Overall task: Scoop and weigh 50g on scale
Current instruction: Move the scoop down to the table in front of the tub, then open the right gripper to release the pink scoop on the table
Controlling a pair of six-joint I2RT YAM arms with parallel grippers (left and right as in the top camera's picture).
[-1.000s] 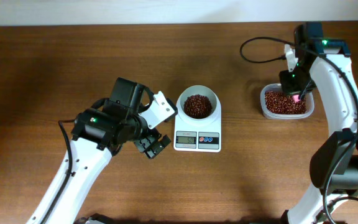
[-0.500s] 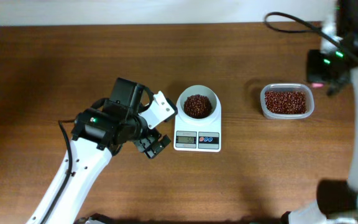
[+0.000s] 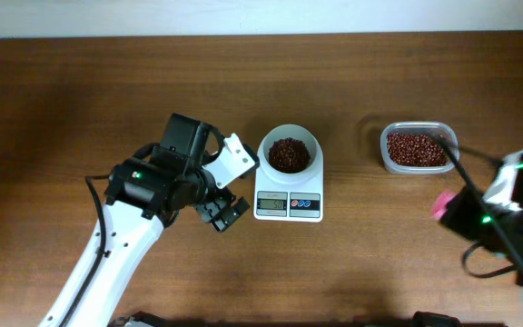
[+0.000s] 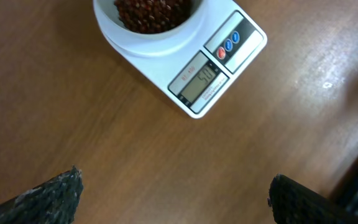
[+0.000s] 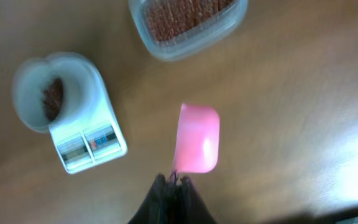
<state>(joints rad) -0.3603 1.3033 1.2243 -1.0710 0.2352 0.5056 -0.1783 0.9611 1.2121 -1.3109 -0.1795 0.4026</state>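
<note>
The overhead view looks straight down on the whole surface (image 3: 62,109). The left wrist view sits close, with the scale (image 4: 194,84) just ahead of the left end effector (image 4: 176,193). The right wrist view is higher and blurred, and shares that scale, ahead-left of the right end effector (image 5: 174,180).

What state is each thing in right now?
Scale: on, display showing digits.
Bowl: upright on scale, holding beans.
Tub: lidless, part-filled with beans.
Pink scoop: held, no beans visible.
Left gripper: jaws open, empty.
Right gripper: jaws shut on pink scoop.
</note>
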